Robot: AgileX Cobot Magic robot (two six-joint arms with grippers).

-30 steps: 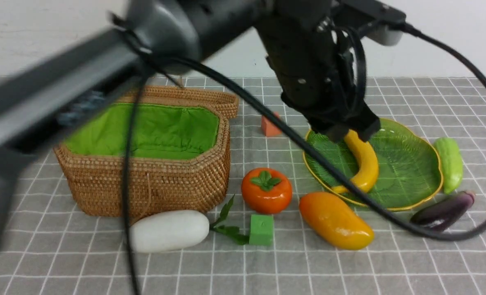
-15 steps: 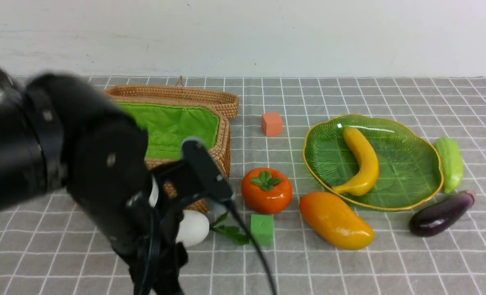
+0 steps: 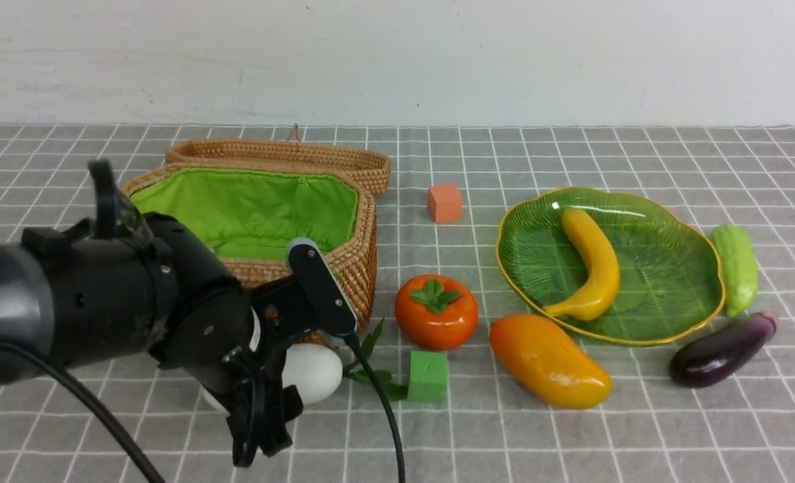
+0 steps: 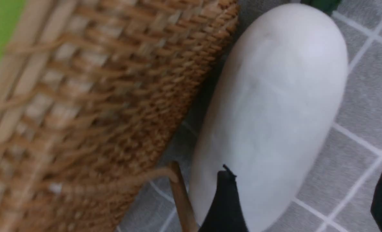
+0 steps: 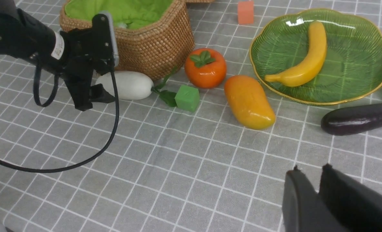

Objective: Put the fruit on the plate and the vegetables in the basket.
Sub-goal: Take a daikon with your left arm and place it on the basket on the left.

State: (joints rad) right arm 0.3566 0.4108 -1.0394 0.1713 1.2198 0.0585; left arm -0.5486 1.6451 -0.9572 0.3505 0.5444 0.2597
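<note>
The banana [image 3: 592, 265] lies on the green plate [image 3: 672, 268]. On the cloth in front of the plate are the persimmon [image 3: 436, 312] and the mango [image 3: 548, 362]. The white radish [image 3: 313, 372] lies against the front of the basket [image 3: 343, 268], partly hidden by my left arm. My left gripper [image 4: 305, 199] is open, low over the radish's [image 4: 271, 106] blunt end, one finger [image 4: 226, 203] against its side. The gourd [image 3: 736, 268] and eggplant [image 3: 722, 349] lie right of the plate. My right gripper [image 5: 310, 170] is slightly open and empty, above bare cloth near the front.
A small green cube [image 3: 428, 376] sits by the radish leaves, and a small orange cube [image 3: 444, 203] sits behind the persimmon. The basket lid [image 3: 290, 153] is folded back. The left arm's cable [image 3: 377, 409] trails across the cloth in front.
My left arm has swung from over the plate, leaving the banana there, down to the radish by the basket. Its jaws have opened.
</note>
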